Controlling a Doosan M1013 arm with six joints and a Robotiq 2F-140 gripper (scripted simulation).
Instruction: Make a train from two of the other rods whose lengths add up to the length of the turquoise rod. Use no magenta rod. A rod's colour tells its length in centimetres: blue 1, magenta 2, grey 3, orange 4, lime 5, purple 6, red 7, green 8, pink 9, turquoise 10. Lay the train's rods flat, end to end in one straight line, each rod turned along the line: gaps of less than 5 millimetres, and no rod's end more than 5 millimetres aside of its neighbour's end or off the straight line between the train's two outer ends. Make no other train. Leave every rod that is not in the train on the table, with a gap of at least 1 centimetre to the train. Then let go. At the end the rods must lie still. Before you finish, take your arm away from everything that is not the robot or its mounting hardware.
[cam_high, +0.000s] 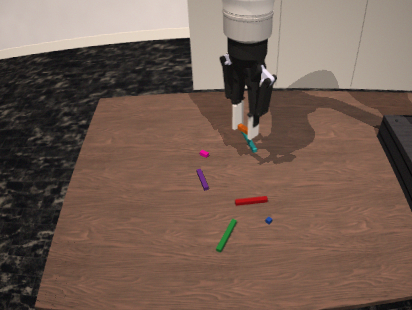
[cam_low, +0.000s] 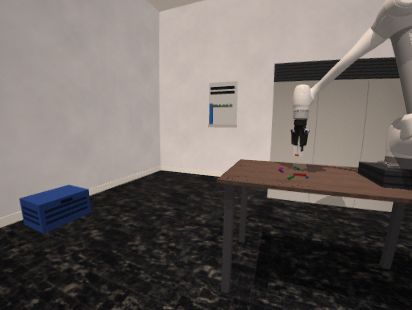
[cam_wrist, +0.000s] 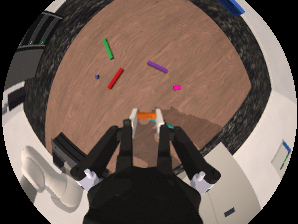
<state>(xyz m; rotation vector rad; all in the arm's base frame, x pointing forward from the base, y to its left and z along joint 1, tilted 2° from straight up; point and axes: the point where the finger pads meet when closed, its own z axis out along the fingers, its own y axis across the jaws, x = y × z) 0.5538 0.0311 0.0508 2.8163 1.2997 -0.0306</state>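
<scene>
Gripper fingers stand partly open in the top view, closed on the ends of the orange rod. The rod's long axis runs from 10 to 4 o'clock, partly hidden by a fingertip. The turquoise rod shows beyond it toward 5 o'clock. Orange and purple make the turquoise length, so carrying orange to the purple rod looks like the step in hand. Purple lies toward 7 o'clock from the gripper, its long axis 11 to 5; the magenta rod sits off its 12 o'clock end.

From the exterior, the orange rod hangs above the table; its heading is too small to judge.

At the wrist, orange spans the fingers from 9 to 3 o'clock, while purple lies toward 12, pointing 10 to 4. The next move calls for turning orange onto purple's line, then lowering it against one end. The end away from magenta seems the safer choice, since magenta must stay outside the train's margin.
</scene>
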